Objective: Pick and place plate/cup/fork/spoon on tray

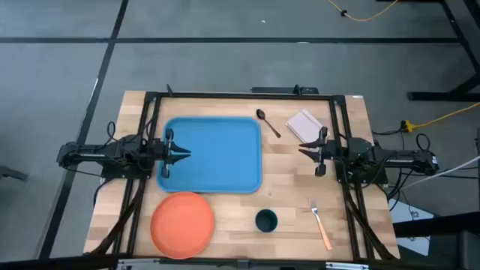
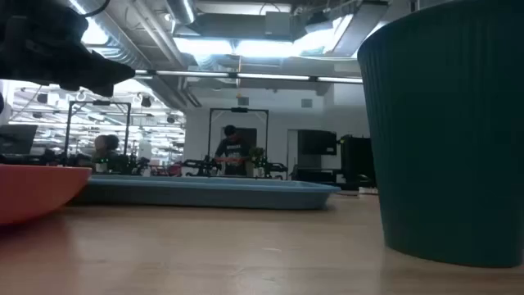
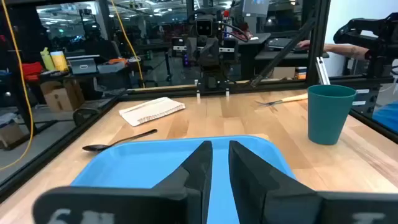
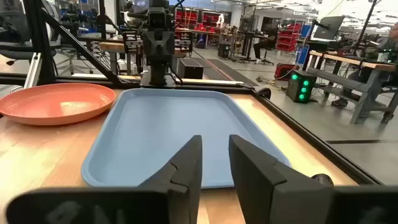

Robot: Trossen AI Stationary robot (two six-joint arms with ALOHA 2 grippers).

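Observation:
The light-blue tray [image 1: 212,154] lies flat at the table's middle left. The orange plate [image 1: 182,223] rests on the table near the tray's front edge. The dark teal cup [image 1: 266,220] stands upright to the plate's right. The orange-handled fork [image 1: 319,223] lies near the front right. The dark spoon [image 1: 268,122] lies beside the tray's far right corner. My left gripper [image 1: 185,155] hovers over the tray's left part, narrowly open and empty. My right gripper [image 1: 303,150] hovers right of the tray, narrowly open and empty.
A small white pad [image 1: 304,124] lies at the far right, next to the spoon. A black frame [image 1: 240,95] runs around the table's edges. Bare wood shows between the tray and my right gripper. A person shows in the room far behind the table [image 2: 233,152].

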